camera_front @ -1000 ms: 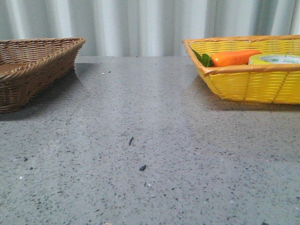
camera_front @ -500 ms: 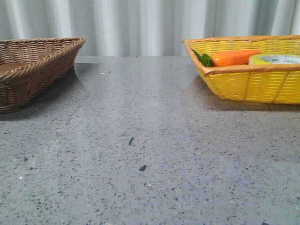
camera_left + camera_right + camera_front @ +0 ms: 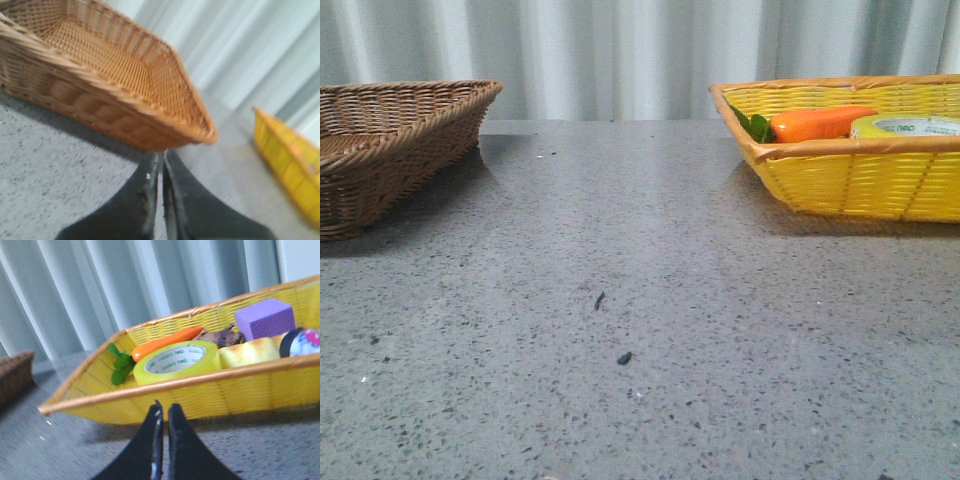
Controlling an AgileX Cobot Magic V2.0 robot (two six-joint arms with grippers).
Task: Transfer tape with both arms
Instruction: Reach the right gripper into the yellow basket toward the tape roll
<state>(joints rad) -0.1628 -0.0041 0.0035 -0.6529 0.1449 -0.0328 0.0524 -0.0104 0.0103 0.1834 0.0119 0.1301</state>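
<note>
The tape is a pale yellow-green roll lying flat in the yellow basket at the right, beside an orange carrot. In the right wrist view the tape lies behind the basket's near rim. My right gripper is shut and empty, just in front of that basket's wall. My left gripper is shut and empty, close to the corner of the brown wicker basket. Neither gripper shows in the front view.
The brown basket stands at the far left of the grey stone table. The yellow basket also holds a purple block, a yellow soft item, a round pink-lidded item and a brown object. Curtains hang behind.
</note>
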